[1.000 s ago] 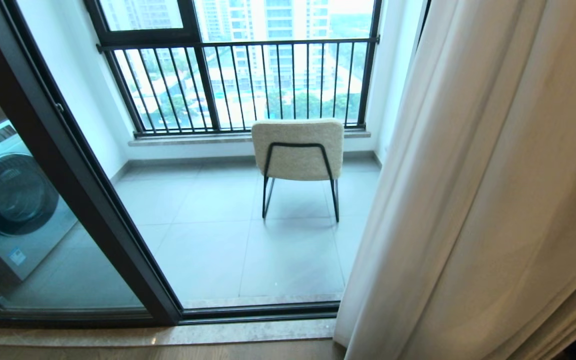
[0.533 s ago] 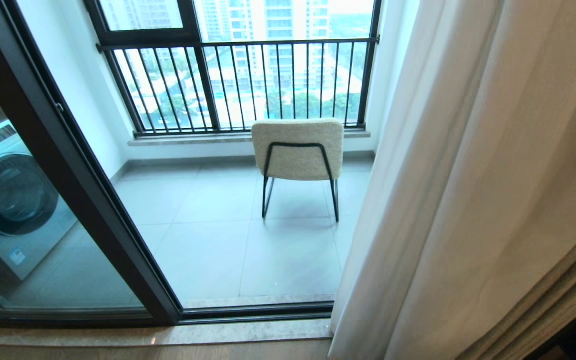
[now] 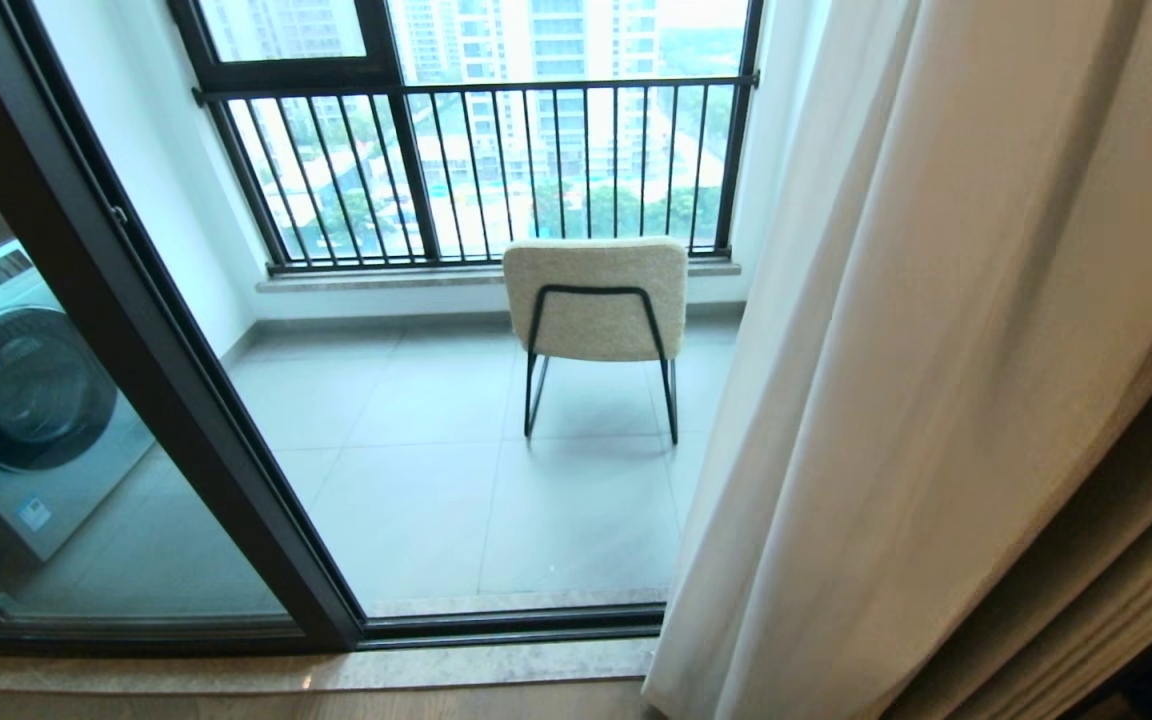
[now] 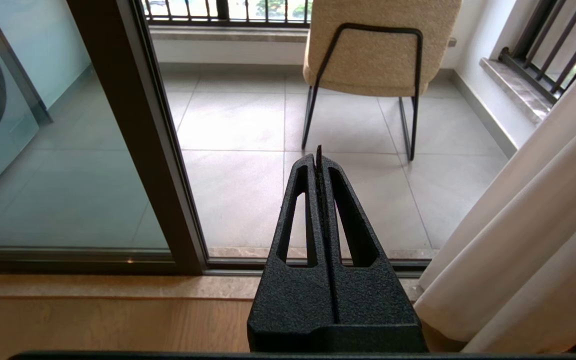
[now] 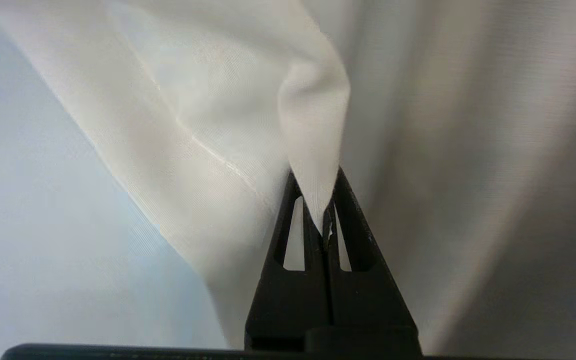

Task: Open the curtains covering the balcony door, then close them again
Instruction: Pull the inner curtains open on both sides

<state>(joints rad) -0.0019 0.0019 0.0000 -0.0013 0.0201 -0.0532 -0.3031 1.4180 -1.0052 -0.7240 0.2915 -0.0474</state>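
Observation:
The sheer white curtains (image 3: 836, 400) hang gathered at the right of the head view, in front of a thicker tan drape (image 3: 1126, 560). The balcony door (image 3: 136, 330), glass in a dark frame, stands at the left with the doorway uncovered. In the right wrist view my right gripper (image 5: 320, 200) is shut on a pinched fold of the curtains (image 5: 313, 110). My left gripper (image 4: 319, 155) is shut and empty, held level, pointing out through the open doorway between the door frame (image 4: 138, 135) and the curtains (image 4: 528, 240). Neither gripper shows in the head view.
A beige chair (image 3: 596, 300) on black legs stands on the tiled balcony before a black-barred railing window (image 3: 496, 170). A washing machine (image 3: 26, 400) sits behind the left glass panel. A stone sill (image 3: 306, 665) and wooden floor lie below.
The curtains' leading edge has shifted a little to the left across the doorway, its hem now further along the sill. More of the tan drape shows at the lower right.

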